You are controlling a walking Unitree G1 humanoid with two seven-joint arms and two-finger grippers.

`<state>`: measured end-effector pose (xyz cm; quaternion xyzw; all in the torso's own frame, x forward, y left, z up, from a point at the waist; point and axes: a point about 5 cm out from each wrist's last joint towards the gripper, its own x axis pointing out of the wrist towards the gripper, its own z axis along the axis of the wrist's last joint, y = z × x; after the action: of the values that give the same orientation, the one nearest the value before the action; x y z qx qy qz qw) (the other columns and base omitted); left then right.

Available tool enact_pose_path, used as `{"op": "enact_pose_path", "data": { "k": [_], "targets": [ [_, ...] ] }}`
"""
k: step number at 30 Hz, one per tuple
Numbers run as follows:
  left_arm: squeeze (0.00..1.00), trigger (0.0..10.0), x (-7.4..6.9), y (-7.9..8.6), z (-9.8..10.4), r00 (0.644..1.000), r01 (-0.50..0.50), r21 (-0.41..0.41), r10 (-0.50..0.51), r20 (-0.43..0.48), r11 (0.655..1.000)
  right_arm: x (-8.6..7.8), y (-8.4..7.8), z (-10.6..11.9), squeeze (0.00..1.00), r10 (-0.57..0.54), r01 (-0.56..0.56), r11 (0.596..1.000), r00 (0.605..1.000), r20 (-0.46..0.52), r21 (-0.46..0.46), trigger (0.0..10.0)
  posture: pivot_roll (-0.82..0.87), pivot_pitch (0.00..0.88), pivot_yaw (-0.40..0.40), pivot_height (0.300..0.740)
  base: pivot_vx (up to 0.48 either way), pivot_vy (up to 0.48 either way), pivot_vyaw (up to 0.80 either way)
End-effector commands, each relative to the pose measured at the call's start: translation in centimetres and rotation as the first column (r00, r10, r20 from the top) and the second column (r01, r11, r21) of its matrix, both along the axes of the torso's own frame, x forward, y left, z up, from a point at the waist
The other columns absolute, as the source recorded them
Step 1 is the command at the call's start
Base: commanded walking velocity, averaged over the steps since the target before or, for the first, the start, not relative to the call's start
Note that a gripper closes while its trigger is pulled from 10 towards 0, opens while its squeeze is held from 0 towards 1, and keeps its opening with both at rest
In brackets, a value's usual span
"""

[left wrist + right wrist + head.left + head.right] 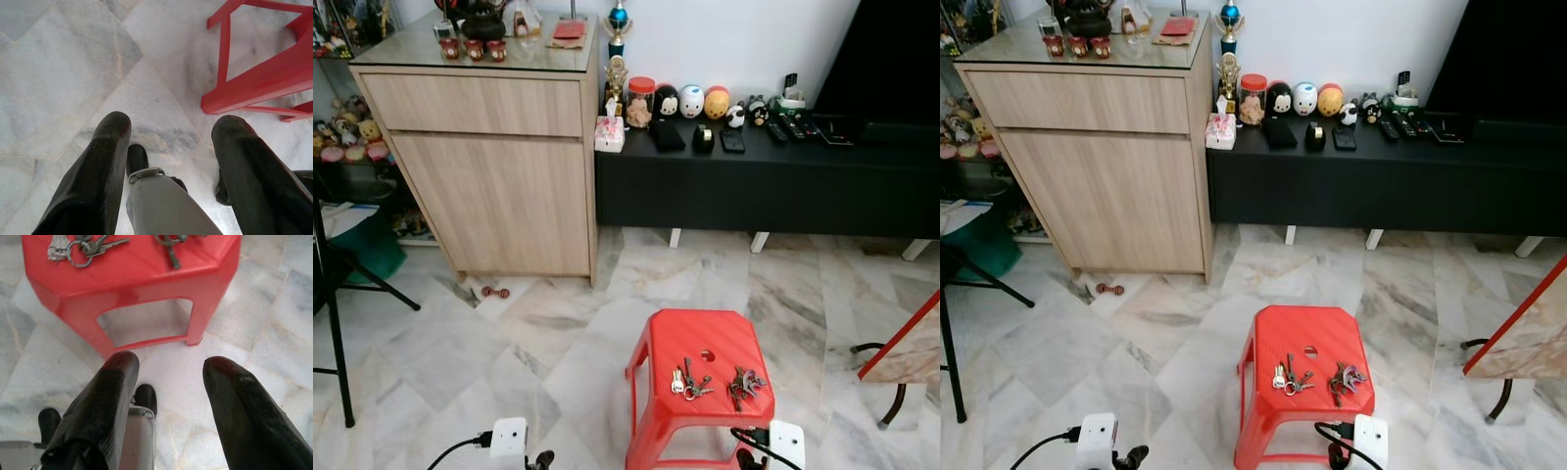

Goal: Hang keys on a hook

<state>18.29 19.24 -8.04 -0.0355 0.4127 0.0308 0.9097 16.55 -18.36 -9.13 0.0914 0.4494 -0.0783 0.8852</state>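
Red stool (705, 345) of moulded plastic, smooth, with a soft sheen on the seat. Two key bunches (690, 380) and (745, 382) of dull grey metal on wire rings — one pale plastic-looking tab among them. Floor (558, 323) of polished marble tile, white veined with grey, glossy. Cabinet (489, 186) in pale wood-grain laminate, matt, topped with a clear glass sheet. Low console (754, 186) matt black. Gripper fingers (105, 161) and (107, 396) of black rubbery material, slightly shiny — silver metal between them.
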Motion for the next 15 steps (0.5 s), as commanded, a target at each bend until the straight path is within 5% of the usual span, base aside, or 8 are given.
{"op": "enact_pose_path", "data": {
  "k": [1, 15],
  "targets": [
    [0.00, 10.0, -0.11, 0.34, -0.04, 1.000, -0.017, 0.003, 0.017, -0.009, 1.000, 0.43, -0.02, 0.21, 0.00, 0.056, -0.055, 0.998, 0.998, 0.013, -0.013, 10.0, 0.05, 0.000, -0.062, 0.740, 0.000, 0.000, 0.00],
    [0.00, 10.0, -0.06, 0.78, 0.05, 1.000, -0.014, 0.014, 0.014, -0.008, 1.000, 0.82, 0.09, 0.49, 0.00, 0.078, -0.075, 0.996, 0.995, 0.056, -0.054, 10.0, 0.05, 0.000, -0.048, 0.740, 0.000, 0.000, 0.00]
  ]
}}
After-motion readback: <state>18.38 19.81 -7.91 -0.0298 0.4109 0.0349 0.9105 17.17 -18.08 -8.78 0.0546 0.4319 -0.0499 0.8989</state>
